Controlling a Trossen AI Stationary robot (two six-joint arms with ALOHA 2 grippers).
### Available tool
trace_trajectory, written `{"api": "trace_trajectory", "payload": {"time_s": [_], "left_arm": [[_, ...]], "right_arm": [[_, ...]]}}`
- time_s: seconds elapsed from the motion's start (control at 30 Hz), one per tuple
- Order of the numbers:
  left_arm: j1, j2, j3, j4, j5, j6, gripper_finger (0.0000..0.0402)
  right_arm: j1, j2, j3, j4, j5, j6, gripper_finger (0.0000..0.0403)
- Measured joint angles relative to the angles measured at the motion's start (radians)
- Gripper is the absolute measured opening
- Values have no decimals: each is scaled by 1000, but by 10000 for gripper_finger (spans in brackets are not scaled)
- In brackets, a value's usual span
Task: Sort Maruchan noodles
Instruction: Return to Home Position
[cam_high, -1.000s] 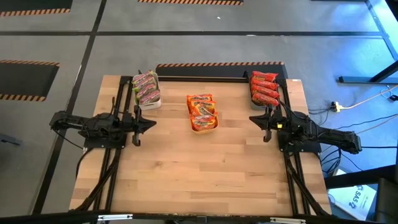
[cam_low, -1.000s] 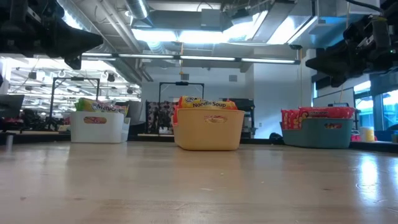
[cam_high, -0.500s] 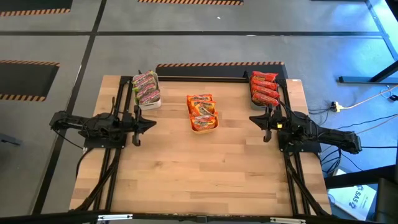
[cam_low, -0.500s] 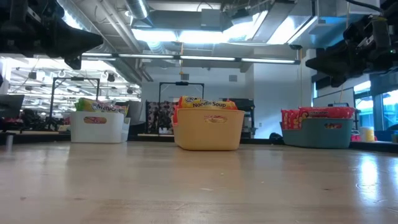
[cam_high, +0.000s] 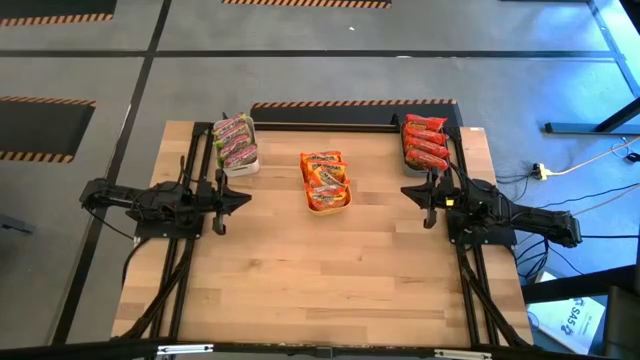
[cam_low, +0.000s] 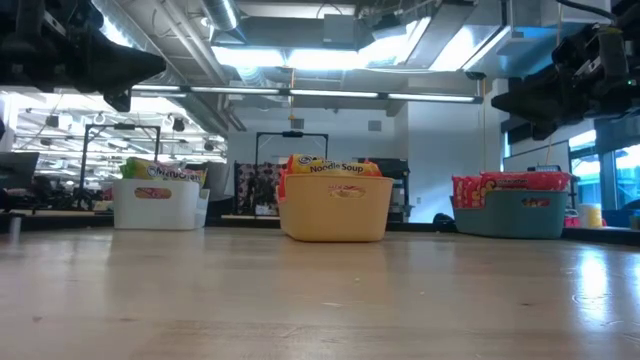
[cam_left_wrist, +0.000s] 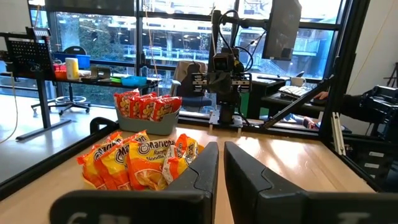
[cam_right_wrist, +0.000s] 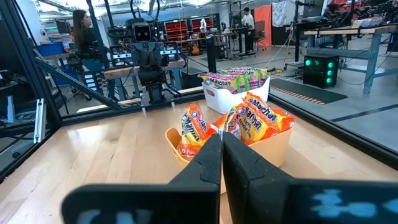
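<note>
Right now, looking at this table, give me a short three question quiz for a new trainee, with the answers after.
1. True or false: the left gripper and the right gripper both hold nothing.
2. Fill in: the red packets fill the blue bin, the one nearest the ___ arm.
3. Which colour of packets sits in the yellow bin in the middle? A red, B orange-yellow, C green-pink.
Key: 1 true; 2 right; 3 B, the orange-yellow packets.
</note>
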Motion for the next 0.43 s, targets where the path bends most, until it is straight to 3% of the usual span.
{"api": "trace_trajectory", "payload": {"time_s": [0.43], "left_arm": [[0,0,0,0,0,0,9]], "right_arm": [[0,0,0,0,0,0,3]]}}
